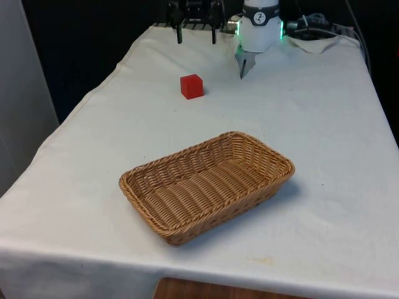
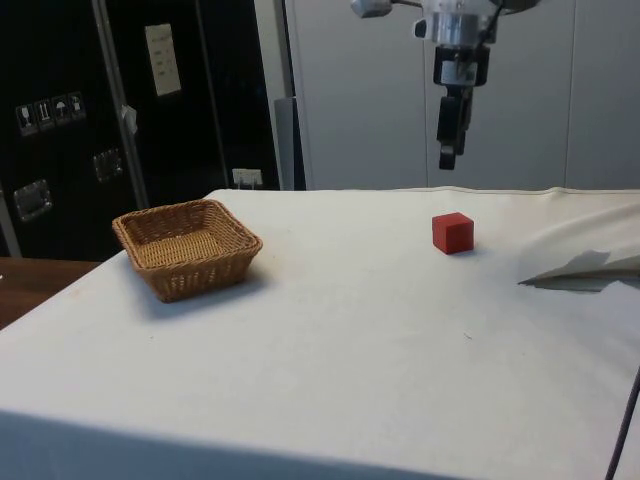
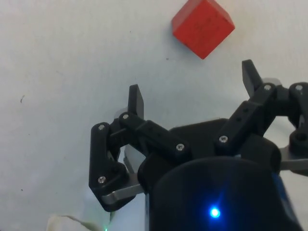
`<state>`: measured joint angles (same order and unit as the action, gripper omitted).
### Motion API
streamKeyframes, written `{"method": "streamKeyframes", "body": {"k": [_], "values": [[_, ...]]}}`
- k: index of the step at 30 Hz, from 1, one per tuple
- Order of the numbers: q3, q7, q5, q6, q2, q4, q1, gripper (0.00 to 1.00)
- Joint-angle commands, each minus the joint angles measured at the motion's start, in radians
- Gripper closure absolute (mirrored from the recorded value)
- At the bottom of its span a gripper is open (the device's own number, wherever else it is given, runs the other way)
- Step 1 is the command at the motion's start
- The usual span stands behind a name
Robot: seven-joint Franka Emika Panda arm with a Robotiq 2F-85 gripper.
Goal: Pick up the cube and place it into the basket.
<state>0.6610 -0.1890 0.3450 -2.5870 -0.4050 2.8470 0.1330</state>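
The basket (image 1: 206, 187) sits nearest, empty on the bench (image 1: 324, 124). The red cube (image 1: 191, 86) rests further back, well apart from it. The gripper (image 2: 449, 150) hangs above the cube, jaws spread and empty. Best to centre over the cube, square to its flat faces, then descend.

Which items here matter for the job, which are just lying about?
Job: red cube; wicker basket, empty; claw, open, above the cloth, off the cube.
Lying about: crumpled white cloth at the table's far end.
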Motion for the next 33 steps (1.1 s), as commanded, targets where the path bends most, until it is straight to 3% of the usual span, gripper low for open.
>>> {"method": "streamKeyframes", "body": {"k": [1,3,6,15,19,20,21,27,28,29,33], "values": [[0.005,-0.001,0.007,-0.027,0.006,0.009,-0.004,0.00],[0.005,-0.001,0.000,-0.012,0.005,0.005,0.000,0.00],[0.020,-0.006,0.003,-0.065,0.025,0.024,-0.001,0.00],[0.033,-0.029,-0.004,-0.116,0.058,0.034,0.005,0.00],[0.035,-0.065,-0.006,-0.124,0.062,0.036,0.007,0.00],[0.029,-0.057,-0.002,-0.114,0.066,0.030,0.001,0.00],[0.036,-0.074,-0.006,-0.125,0.062,0.036,0.008,0.00],[0.038,-0.129,-0.007,-0.134,0.066,0.042,0.009,0.00],[0.031,-0.122,-0.002,-0.121,0.067,0.036,0.001,0.00],[0.039,-0.144,-0.007,-0.136,0.068,0.043,0.010,0.00],[0.039,-0.174,-0.010,-0.140,0.075,0.043,0.013,0.00]]}}
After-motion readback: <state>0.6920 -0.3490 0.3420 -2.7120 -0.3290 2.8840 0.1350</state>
